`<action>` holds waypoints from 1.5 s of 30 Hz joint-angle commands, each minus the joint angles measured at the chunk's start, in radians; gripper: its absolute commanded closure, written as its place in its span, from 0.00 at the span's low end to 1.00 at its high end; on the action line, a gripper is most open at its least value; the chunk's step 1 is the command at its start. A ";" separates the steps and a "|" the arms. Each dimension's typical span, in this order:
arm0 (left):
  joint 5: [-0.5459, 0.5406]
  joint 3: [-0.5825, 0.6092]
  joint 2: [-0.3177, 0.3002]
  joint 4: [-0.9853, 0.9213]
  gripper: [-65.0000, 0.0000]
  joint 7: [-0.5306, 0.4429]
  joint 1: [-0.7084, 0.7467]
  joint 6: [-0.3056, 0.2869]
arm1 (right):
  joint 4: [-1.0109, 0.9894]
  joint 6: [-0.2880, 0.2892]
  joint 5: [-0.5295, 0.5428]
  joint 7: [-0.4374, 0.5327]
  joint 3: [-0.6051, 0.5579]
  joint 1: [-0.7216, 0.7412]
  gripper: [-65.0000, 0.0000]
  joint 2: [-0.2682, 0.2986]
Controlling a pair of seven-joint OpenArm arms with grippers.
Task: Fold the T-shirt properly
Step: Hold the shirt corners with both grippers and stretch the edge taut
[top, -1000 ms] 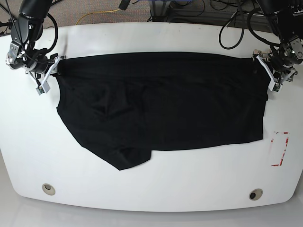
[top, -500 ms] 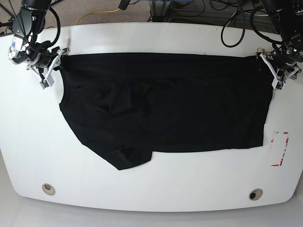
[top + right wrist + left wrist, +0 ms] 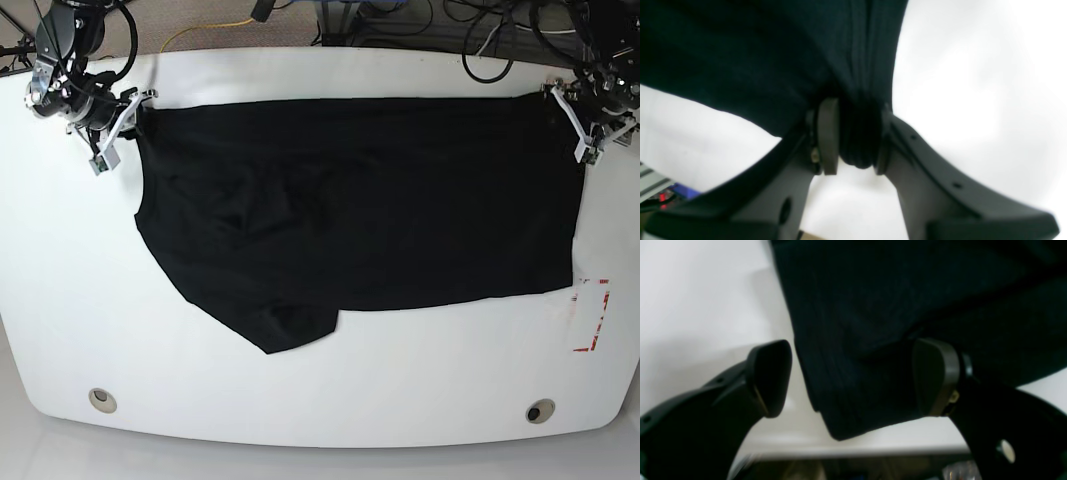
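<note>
Across the white table [image 3: 60, 300] your T-shirt [image 3: 380, 200] had slid toward the far edge, right gripper [image 3: 853, 140] pinching its bunched corner, left gripper [image 3: 853, 376] spread wide.

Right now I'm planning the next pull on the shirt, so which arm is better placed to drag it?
The right. The right gripper is clamped on a bunched corner of the T-shirt; the left gripper has open jaws merely straddling its corner.

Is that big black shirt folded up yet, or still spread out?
Mostly spread out: the plain black fabric T-shirt lies wide across the white table.
</note>
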 commanded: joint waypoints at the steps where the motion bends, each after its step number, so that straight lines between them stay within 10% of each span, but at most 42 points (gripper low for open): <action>1: 0.049 0.000 -0.007 0.042 0.19 0.102 0.013 -0.005 | 0.002 0.001 -0.032 -0.052 0.003 -0.027 0.77 0.018; 31: -0.076 -0.077 -0.013 0.263 0.19 0.271 -0.071 -0.005 | 0.228 0.001 -0.022 -0.056 0.081 -0.098 0.75 0.046; 38: -0.076 -0.077 -0.013 0.263 0.19 0.271 -0.071 -0.005 | 0.228 0.001 -0.027 -0.084 0.090 -0.083 0.50 0.046; 45: -0.076 -0.078 -0.008 0.263 0.19 0.271 -0.071 -0.005 | 0.228 0.001 -0.022 -0.084 0.175 -0.129 0.49 0.050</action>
